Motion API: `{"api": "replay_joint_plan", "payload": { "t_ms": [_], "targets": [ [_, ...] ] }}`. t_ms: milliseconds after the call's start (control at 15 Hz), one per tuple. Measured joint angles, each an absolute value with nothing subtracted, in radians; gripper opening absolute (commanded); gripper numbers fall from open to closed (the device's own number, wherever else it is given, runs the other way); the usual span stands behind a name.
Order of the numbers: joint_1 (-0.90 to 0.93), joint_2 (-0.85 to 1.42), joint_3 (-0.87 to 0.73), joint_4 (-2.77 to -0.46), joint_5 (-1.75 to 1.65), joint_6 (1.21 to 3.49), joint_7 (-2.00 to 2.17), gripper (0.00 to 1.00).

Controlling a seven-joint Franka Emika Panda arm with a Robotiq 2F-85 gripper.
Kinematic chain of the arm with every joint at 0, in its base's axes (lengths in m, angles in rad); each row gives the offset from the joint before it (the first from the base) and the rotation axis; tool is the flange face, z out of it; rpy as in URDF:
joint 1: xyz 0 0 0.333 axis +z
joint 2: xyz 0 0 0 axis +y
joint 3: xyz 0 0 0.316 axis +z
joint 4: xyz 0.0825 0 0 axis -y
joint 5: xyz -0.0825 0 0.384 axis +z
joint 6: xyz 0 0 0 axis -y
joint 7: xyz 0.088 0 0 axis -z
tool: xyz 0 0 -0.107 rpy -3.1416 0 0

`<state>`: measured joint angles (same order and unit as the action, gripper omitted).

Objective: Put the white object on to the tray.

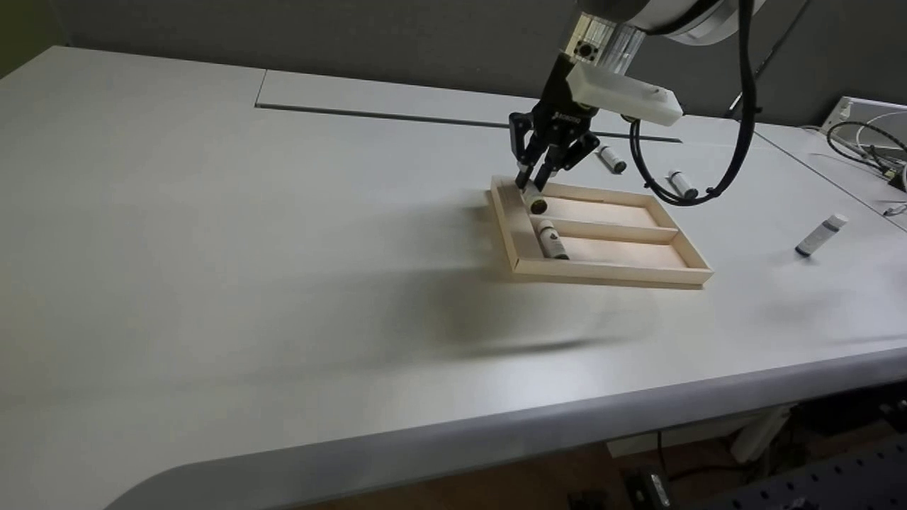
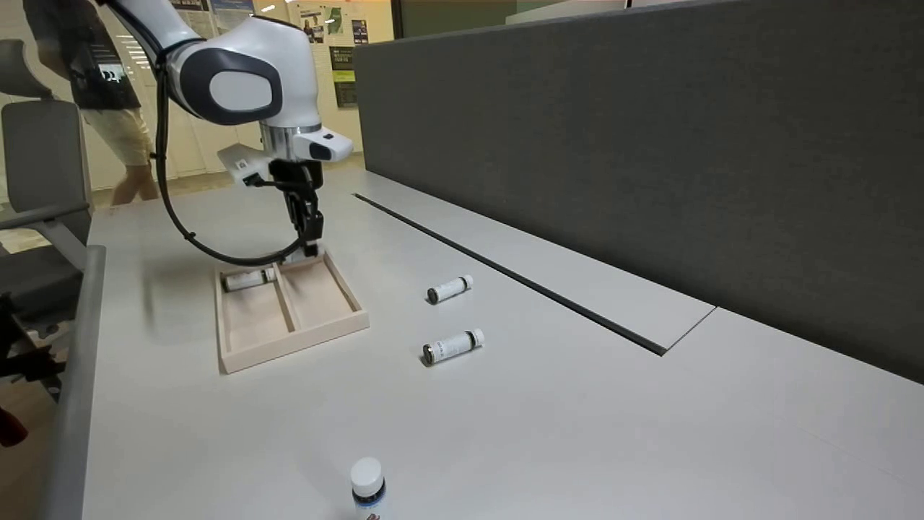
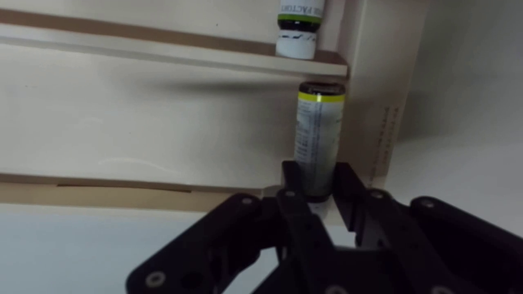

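The tray (image 1: 613,270) is light wood with a divider between two compartments; it also shows in an exterior view (image 2: 297,343) and the wrist view (image 3: 122,134). My gripper (image 1: 531,180) is at one corner of it, also seen in the wrist view (image 3: 314,175). Its fingers are shut on a white cylinder (image 3: 320,130) with a yellow band, also in an exterior view (image 1: 536,200). The cylinder is over the corner compartment, its dark end toward the divider. I cannot tell whether it touches the bottom. A second white cylinder (image 1: 552,241) lies in the adjoining compartment (image 2: 256,318).
Two white cylinders lie on the table beside the tray (image 2: 449,289) (image 2: 453,347). Another white-capped cylinder (image 1: 820,235) is farther off, also in an exterior view (image 2: 369,491). A grey partition (image 2: 613,159) runs along the table. The arm's black cable (image 1: 744,106) hangs near the tray.
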<state>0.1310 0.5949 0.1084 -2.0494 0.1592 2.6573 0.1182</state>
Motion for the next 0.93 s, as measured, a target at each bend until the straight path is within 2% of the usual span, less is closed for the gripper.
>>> {"api": "replay_joint_plan", "payload": {
  "t_ms": [267, 333, 467, 800, 933],
  "targets": [
    [0.132, 0.601, 0.108, -2.049, 0.159, 2.669, 0.118, 0.07],
    [0.132, 0.602, 0.108, -2.049, 0.159, 2.671, 0.118, 0.51],
    [0.132, 0.607, 0.108, -2.049, 0.159, 2.674, 0.118, 0.58],
    [0.131, 0.605, 0.109, -2.040, 0.161, 2.685, 0.118, 0.93],
    [0.128, 0.589, 0.109, -2.039, 0.162, 2.689, 0.118, 1.00]
  ]
}}
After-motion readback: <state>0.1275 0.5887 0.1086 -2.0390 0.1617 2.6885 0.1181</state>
